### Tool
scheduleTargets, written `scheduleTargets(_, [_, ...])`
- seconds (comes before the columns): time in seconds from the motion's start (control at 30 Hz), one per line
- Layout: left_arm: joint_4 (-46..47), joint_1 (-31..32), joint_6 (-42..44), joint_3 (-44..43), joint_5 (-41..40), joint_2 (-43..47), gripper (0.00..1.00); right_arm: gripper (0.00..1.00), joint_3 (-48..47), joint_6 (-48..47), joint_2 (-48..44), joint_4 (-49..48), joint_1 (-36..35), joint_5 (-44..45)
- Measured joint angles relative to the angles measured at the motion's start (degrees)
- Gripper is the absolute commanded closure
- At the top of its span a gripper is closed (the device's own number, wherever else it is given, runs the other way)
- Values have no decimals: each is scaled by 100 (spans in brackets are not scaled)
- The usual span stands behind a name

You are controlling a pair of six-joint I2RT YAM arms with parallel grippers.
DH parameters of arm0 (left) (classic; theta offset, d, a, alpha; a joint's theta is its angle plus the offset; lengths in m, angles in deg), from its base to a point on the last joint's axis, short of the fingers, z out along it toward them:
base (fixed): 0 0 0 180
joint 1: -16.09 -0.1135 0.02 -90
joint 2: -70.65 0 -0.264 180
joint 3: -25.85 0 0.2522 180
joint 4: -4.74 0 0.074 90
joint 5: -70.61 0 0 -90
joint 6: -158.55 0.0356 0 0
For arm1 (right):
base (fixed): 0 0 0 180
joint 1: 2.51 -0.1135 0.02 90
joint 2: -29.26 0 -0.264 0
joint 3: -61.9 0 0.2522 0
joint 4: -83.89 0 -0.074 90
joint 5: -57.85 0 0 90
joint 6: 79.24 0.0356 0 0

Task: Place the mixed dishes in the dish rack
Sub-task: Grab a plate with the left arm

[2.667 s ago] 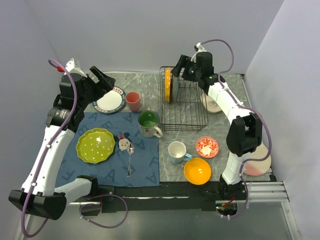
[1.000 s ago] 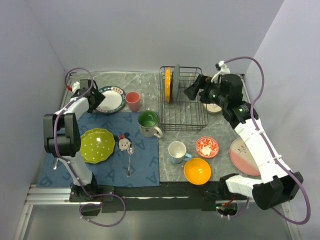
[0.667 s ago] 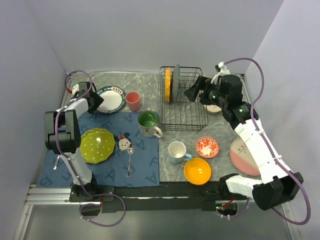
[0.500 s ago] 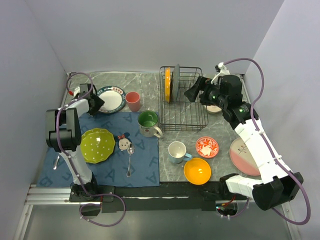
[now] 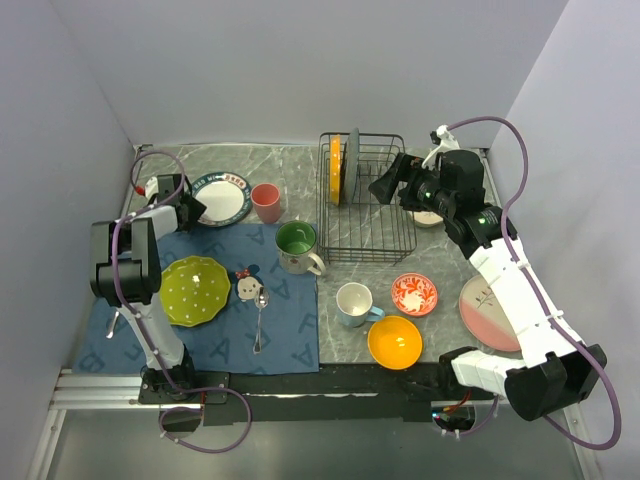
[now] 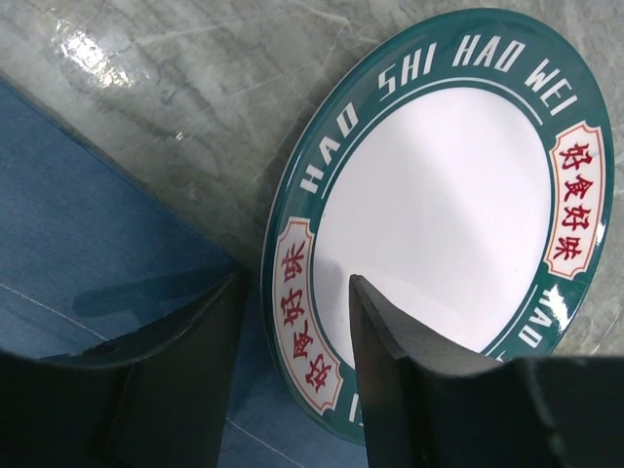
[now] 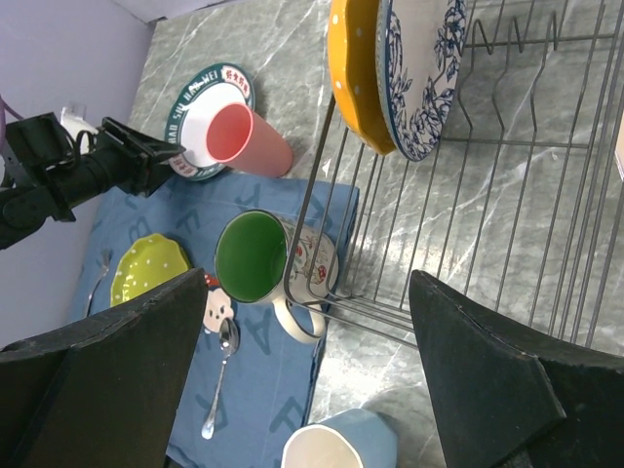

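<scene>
The black wire dish rack (image 5: 368, 212) holds an orange plate (image 5: 335, 170) and a blue-patterned plate (image 5: 351, 158), both upright at its left end; they also show in the right wrist view (image 7: 356, 68). My left gripper (image 5: 190, 210) is open, its jaws either side of the near-left rim of a green-rimmed white plate (image 6: 439, 214) that lies flat on the table. My right gripper (image 5: 385, 185) is wide open and empty, above the rack's right side. Loose on the table are a pink cup (image 5: 266, 202), a green-lined mug (image 5: 297, 245) and a lime-green plate (image 5: 191, 290).
On the blue mat (image 5: 290, 330) lie a spoon (image 5: 259, 320) and a small Mickey piece (image 5: 246, 285). A blue mug (image 5: 354, 303), red-patterned dish (image 5: 414, 294), orange bowl (image 5: 394, 341) and pink plate (image 5: 490, 312) sit front right. A cream bowl (image 5: 430, 214) is behind the right arm.
The blue-patterned plate now stands in the rack and my right gripper has drawn back from it. My left arm has swung down to the green-rimmed plate's edge and crept closer.
</scene>
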Motion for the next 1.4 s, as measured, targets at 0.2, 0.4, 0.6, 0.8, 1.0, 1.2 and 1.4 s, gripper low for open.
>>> scheduleTargets(0.2, [87, -2, -28, 175, -9, 120, 48, 9, 0, 22, 2, 0, 0, -2])
scheduleTargets(0.4, [55, -2, -28, 262, -17, 214, 47, 10, 0, 24, 4, 0, -9, -4])
scheduleTargets(0.6, [-42, -2, -31, 348, -22, 474, 46, 10, 0, 24, 13, 0, -11, -2])
scheduleTargets(0.8, [13, -31, -24, 345, -37, 592, 46, 10, 0, 24, 35, 0, -11, -2])
scheduleTargets(1.0, [74, -125, -24, 348, -33, 555, 46, 10, 0, 22, 39, 2, -11, 7])
scheduleTargets(1.2, [568, -273, -15, 422, 116, 378, 49, 11, 0, 22, 44, 4, -11, 46])
scheduleTargets(1.4, [1174, -348, -26, 516, 420, 20, 53, 11, 0, 20, 48, 15, -11, 105])
